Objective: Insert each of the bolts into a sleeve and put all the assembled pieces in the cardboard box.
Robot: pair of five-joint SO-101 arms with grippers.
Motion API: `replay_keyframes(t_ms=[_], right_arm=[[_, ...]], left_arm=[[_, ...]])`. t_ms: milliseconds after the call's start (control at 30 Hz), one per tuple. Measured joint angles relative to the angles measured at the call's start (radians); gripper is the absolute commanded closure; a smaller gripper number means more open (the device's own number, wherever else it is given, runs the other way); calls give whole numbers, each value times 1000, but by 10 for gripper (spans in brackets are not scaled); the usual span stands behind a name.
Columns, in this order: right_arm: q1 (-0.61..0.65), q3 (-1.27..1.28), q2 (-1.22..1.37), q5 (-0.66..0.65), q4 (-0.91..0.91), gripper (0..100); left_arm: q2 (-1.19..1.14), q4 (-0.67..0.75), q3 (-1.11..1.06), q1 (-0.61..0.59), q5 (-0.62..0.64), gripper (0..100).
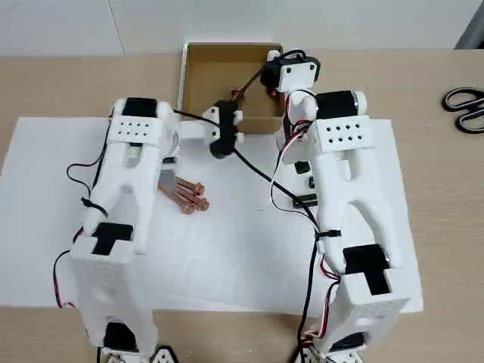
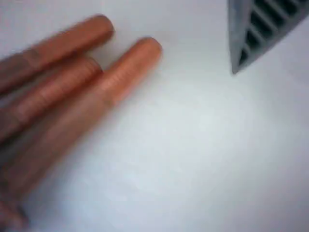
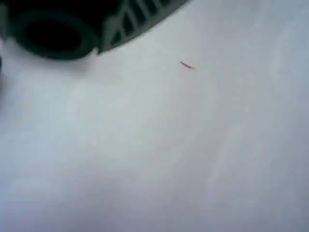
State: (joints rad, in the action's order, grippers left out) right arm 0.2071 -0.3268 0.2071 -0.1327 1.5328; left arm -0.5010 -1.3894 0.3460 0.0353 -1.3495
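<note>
Bolts [image 1: 189, 197] lie bundled on the white sheet [image 1: 242, 257], well apart from the cardboard box [image 1: 215, 76], on the left arm's side; long axes slant to the box front. Left gripper [image 2: 251, 36] sits just beside them, the nearer one; open or closed, cannot tell. Right gripper [image 3: 120, 21] hangs over bare sheet, state likewise unclear. Wooden table [image 1: 423, 83] beneath.

Bolts [image 1: 189, 197] [image 2: 72, 96]: copper-coloured, lie flat in a touching cluster on sheet [image 1: 227, 257]. Box [image 1: 215, 72]: cardboard, stands open and upright at sheet's far edge.
</note>
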Motion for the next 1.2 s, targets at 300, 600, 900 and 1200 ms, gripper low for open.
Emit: replay_keyframes(t_ms=[300, 600, 900, 1200], right_arm=[[0, 0, 0, 0, 0, 995], [0, 0, 0, 0, 0, 995], [0, 0, 0, 0, 0, 995], [0, 0, 0, 0, 0, 995]], left_arm=[[-9, -26, 0, 21, 0, 687], [-110, -29, 34, 54, 0, 688], [-144, -41, 34, 78, 0, 838], [-173, -104, 28, 117, -2, 964]])
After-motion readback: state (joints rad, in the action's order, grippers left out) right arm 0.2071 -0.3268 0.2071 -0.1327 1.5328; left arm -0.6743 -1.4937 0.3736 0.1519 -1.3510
